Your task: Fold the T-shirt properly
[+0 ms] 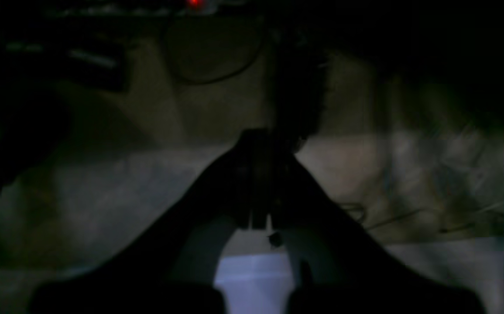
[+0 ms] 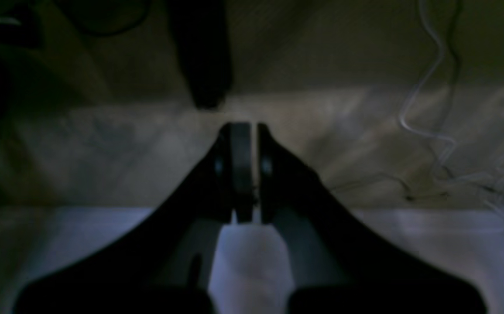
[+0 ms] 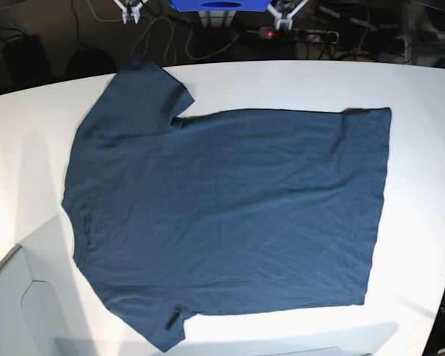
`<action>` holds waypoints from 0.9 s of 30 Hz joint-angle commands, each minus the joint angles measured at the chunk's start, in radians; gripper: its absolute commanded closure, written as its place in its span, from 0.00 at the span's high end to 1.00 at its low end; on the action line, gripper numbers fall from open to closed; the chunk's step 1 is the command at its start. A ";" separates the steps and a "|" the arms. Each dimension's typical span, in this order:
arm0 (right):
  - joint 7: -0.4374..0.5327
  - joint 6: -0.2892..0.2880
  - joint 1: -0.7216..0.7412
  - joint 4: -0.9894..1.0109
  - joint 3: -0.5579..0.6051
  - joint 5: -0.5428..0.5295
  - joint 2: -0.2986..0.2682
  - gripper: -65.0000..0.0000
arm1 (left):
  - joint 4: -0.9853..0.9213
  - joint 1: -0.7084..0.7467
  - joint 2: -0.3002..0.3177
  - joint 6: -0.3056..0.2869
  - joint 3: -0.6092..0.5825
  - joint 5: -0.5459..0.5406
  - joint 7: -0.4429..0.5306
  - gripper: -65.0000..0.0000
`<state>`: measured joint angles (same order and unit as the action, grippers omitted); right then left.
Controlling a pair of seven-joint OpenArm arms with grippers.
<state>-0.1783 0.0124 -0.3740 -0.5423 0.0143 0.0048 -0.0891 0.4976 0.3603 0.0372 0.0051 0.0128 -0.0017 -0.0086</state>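
The dark navy T-shirt (image 3: 230,208) lies spread flat on the white table (image 3: 423,89). Its neck side points left and its hem right, with one sleeve at the back left and one at the front left. Both grippers hang at the far edge, clear of the cloth. In the base view my right gripper (image 3: 130,12) is at the top left and my left gripper (image 3: 285,12) at the top right. The dim wrist views show the left gripper (image 1: 261,135) and the right gripper (image 2: 245,128) shut with nothing between the fingers. No shirt shows in either wrist view.
Behind the table, a power strip with a red light (image 3: 297,33) and loose cables (image 2: 426,109) lie on the floor. A blue object (image 3: 219,4) stands at the back centre. A pale grey box (image 3: 7,311) sits at the front left corner.
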 commanded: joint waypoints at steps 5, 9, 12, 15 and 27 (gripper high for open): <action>-0.097 -0.010 -0.168 -0.351 -0.001 -0.002 -0.031 0.00 | 0.233 0.162 0.028 -0.004 0.000 -0.005 0.000 0.00; -0.162 -0.009 -0.287 -0.592 -0.003 -0.002 -0.045 0.00 | 0.407 0.280 0.045 -0.004 0.000 -0.005 0.000 0.00; -0.189 -0.009 -0.374 -0.767 -0.003 -0.002 -0.074 0.00 | 0.571 0.382 0.071 -0.004 0.000 -0.005 0.002 0.00; -0.208 -0.009 -0.461 -0.941 -0.006 -0.001 -0.108 0.00 | 0.760 0.487 0.091 -0.004 0.000 -0.005 0.002 0.00; -0.395 -0.013 -0.661 -1.541 -0.118 -0.001 -0.171 0.00 | 1.271 0.711 0.135 -0.004 0.006 -0.005 0.002 0.00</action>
<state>-0.5850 0.0036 -1.0195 -2.0689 -0.1017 0.0082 -0.2569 1.7500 1.0565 0.1692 -0.0021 0.0158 -0.0067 -0.0357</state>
